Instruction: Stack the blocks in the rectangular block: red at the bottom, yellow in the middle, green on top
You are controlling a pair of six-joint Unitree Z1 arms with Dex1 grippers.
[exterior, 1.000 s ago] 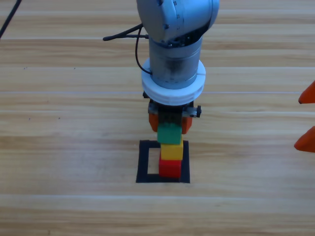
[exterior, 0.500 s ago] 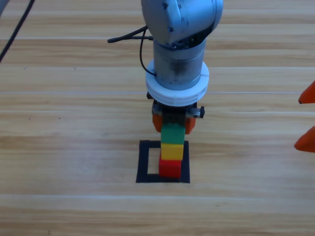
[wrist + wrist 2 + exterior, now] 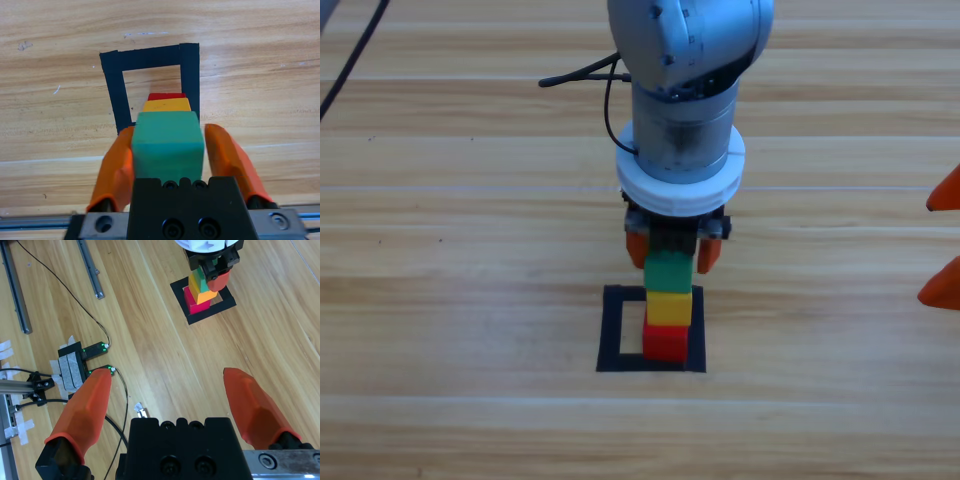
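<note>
On the wooden table (image 3: 440, 300) the three cubes stood as one upright column inside the black tape square (image 3: 614, 330), close to its right side: the red cube (image 3: 665, 342) at the bottom on the wood, the yellow cube (image 3: 667, 306) on it, and the green cube (image 3: 668, 271) on top. The long axis of the column was vertical, and its faces were about parallel to the sides of the square. The left gripper (image 3: 668, 250) came down from the top edge directly over the column, and its grey arm hid the table behind the stack. In the left wrist view its two orange jaws stood a little apart on either side of the green cube (image 3: 167, 145); a thin gap showed at the right jaw, while at the left jaw I could not tell if it touched. The right gripper (image 3: 942, 240) waited at the right edge with jaws spread wide, well apart from the stack. In the right wrist view, black cables (image 3: 85, 315), metal rails (image 3: 90, 267) and a small taped device with green lights (image 3: 80, 362) lay on the table, far from the square (image 3: 202, 307).
</note>
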